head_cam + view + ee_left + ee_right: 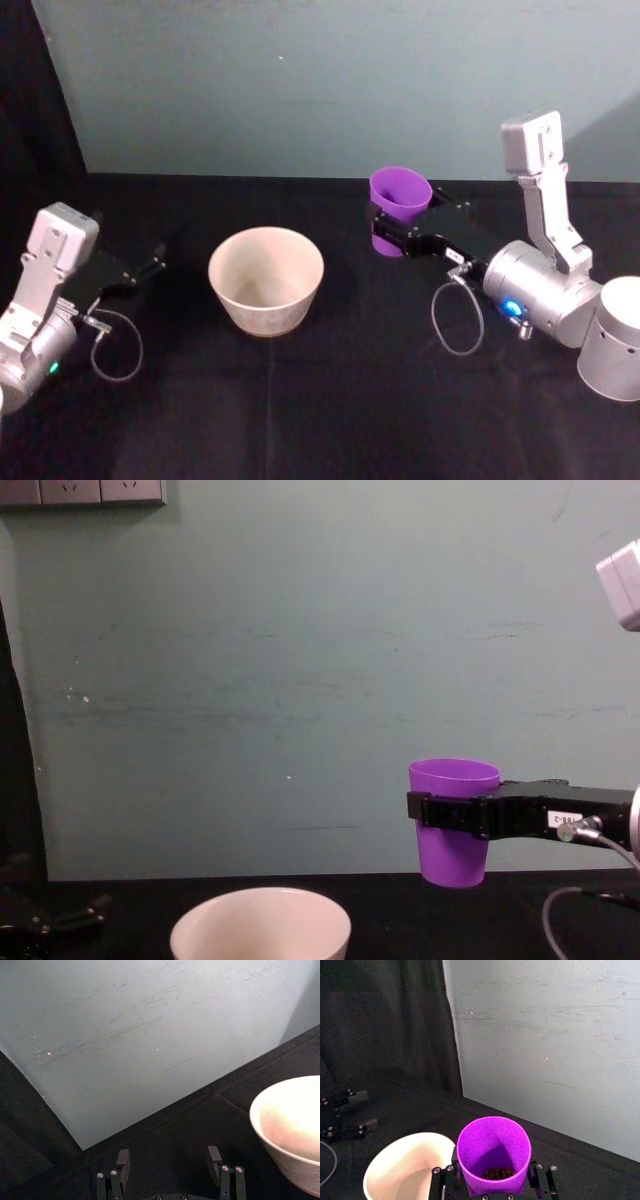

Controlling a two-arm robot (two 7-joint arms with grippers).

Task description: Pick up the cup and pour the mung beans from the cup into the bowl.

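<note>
While the right gripper [402,236] is clamping its two black fingers around the purple cup [455,855], one finger on each side of the wall about a third of the way down from the rim, the cup is hanging clear of the black table [330,400]. Its base is showing above the tabletop in the chest view. The cup is standing upright, its long axis running straight up and down, wide mouth pointing at the ceiling and narrow base pointing at the cloth. From the right wrist view I am looking down into the mouth, and the mung beans [497,1173] are lying as a small dark cluster at the bottom.

The cream-white bowl [265,310] is sitting on the table near the middle, mouth up. The cup is hanging to the bowl's right, near it but apart from it, and higher than its rim.

Over on the bowl's left, the left gripper [170,1165] is idling low over the cloth, its fingers spread open and pointing toward the back wall [330,80], with the bowl just off to its side.
</note>
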